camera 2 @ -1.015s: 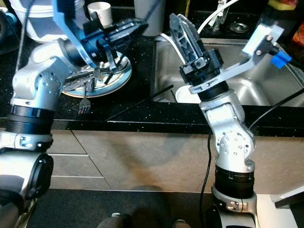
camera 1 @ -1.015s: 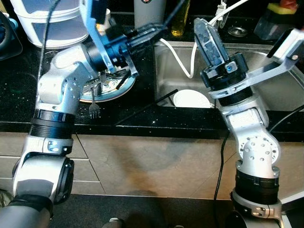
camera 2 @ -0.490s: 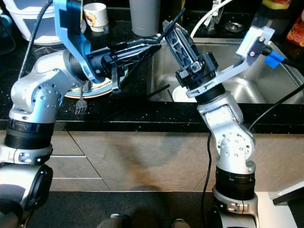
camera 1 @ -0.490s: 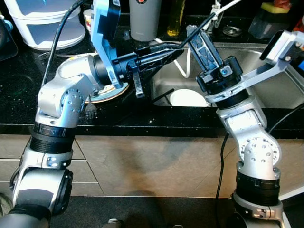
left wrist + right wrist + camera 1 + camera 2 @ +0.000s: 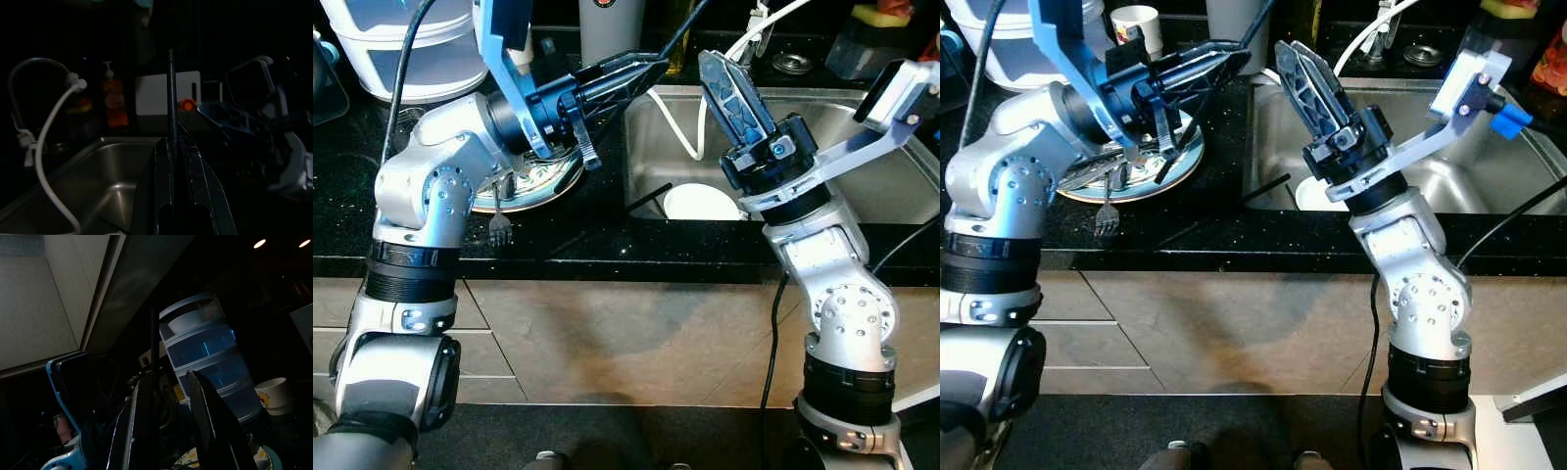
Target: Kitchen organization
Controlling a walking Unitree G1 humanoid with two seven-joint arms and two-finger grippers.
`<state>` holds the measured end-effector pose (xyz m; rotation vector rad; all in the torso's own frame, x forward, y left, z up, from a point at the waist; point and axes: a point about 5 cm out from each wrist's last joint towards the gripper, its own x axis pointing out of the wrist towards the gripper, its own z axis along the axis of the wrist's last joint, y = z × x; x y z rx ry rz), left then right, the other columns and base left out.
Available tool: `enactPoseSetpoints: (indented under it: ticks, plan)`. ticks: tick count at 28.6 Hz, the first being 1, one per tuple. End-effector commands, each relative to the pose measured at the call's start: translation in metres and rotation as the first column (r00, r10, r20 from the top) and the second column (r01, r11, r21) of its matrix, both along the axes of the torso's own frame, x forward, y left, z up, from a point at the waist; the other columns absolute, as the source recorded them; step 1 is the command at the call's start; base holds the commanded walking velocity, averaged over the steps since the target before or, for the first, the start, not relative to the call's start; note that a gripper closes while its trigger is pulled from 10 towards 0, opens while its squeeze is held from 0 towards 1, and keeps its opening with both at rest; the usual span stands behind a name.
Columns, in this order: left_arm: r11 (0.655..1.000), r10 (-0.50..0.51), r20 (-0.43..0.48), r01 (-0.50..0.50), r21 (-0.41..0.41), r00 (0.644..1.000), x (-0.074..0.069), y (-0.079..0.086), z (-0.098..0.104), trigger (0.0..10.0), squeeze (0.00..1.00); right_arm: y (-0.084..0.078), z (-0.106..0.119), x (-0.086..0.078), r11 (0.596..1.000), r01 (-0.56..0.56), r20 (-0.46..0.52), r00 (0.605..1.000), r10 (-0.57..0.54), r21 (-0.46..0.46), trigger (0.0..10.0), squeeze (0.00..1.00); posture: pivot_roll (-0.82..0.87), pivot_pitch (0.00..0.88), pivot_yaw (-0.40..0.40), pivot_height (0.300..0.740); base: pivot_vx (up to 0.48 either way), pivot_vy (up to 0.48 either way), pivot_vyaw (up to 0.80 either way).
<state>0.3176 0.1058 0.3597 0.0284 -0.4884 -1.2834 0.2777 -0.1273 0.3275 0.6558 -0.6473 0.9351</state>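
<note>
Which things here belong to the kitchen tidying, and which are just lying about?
Job: left claw, its gripped chopstick, second chopstick, plate, fork, white bowl.
Lying about: stacked tubs, paper cup, hose.

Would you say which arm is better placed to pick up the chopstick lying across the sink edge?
Probably right: the left gripper is shut on a thin rod, while the right gripper, open, is above the sink by the chopstick.

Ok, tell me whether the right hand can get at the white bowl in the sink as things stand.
Probably yes: the white bowl lies uncovered in the sink, just below the raised right hand, which would need to tilt down.
</note>
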Motion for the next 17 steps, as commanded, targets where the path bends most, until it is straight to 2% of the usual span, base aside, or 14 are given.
enactPoseSetpoints:
  ticks: [1,14,15,16,17]
  plan:
    - [0.999,-0.010,-0.001,0.010,0.040,1.000,-0.0023,-0.0033,-0.0072,10.0,0.00,0.0019,0.0054,-0.0055,1.000,-0.013,0.037,0.999,0.013,-0.015,10.0,0.00,0.09,0.117,0.005,0.740,0.000,0.000,0.00]
    - [0.996,-0.048,-0.021,0.049,0.075,0.999,-0.0049,-0.0092,-0.0164,10.0,0.00,0.0024,0.0049,-0.0035,1.000,-0.006,0.034,0.999,0.007,-0.024,10.0,0.00,0.10,0.118,0.005,0.740,0.000,0.000,0.00]
    - [0.996,-0.051,-0.022,0.053,0.076,0.998,-0.0053,-0.0095,-0.0166,10.0,0.00,0.0024,0.0045,-0.0028,1.000,-0.004,0.031,1.000,0.005,-0.025,8.6,0.00,0.10,0.118,0.005,0.740,0.000,0.000,0.00]
    - [0.995,-0.054,-0.021,0.055,0.078,0.998,-0.0057,-0.0097,-0.0169,10.0,0.00,0.0024,0.0041,-0.0022,1.000,-0.001,0.027,1.000,0.002,-0.025,4.2,0.00,0.10,0.118,0.005,0.740,0.000,0.000,0.00]
    - [0.995,-0.055,-0.021,0.056,0.080,0.998,-0.0058,-0.0098,-0.0171,10.0,0.00,0.0024,0.0039,-0.0019,1.000,0.000,0.025,1.000,0.001,-0.025,4.2,0.00,0.10,0.118,0.005,0.740,0.000,0.000,0.00]
